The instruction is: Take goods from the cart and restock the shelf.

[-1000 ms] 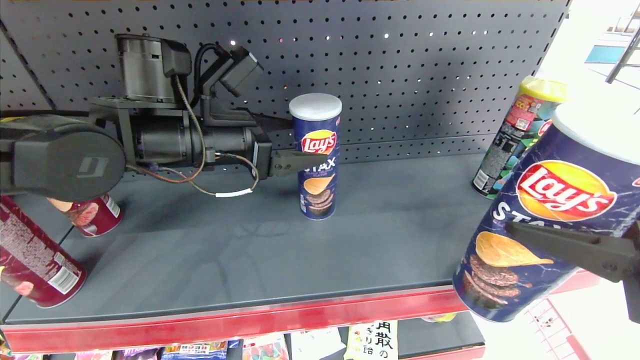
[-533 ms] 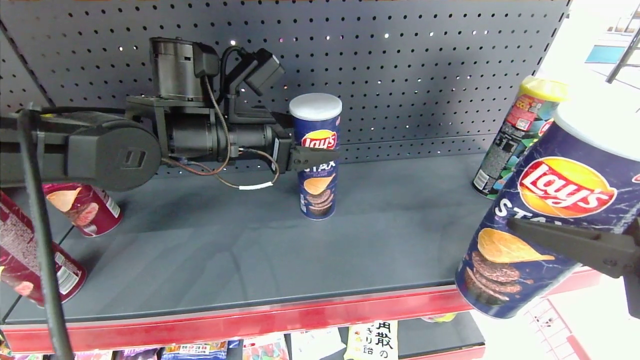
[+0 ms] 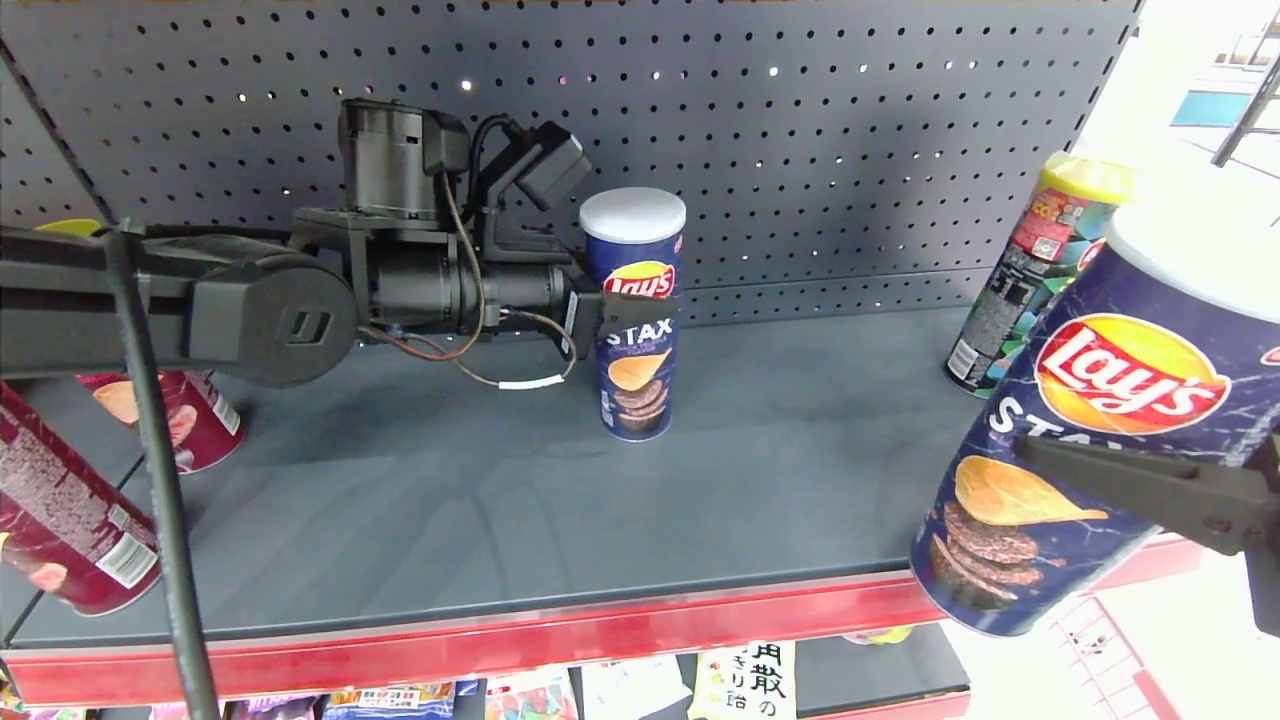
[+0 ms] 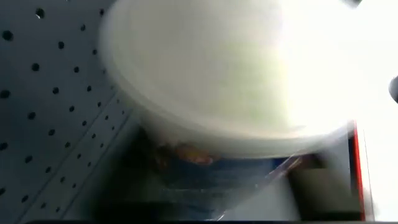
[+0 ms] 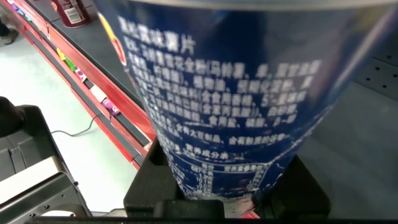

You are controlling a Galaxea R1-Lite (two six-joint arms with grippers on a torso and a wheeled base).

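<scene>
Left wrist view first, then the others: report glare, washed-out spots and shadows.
Left wrist view: glare bleaches one side, swallowing the edge of the white lid. Head view: the room past the right end of the shelf is washed out; light specks shine through the pegboard; a soft shadow lies under the left arm. Right wrist view: the held can is unevenly lit, with a pale sheen along its side.
</scene>
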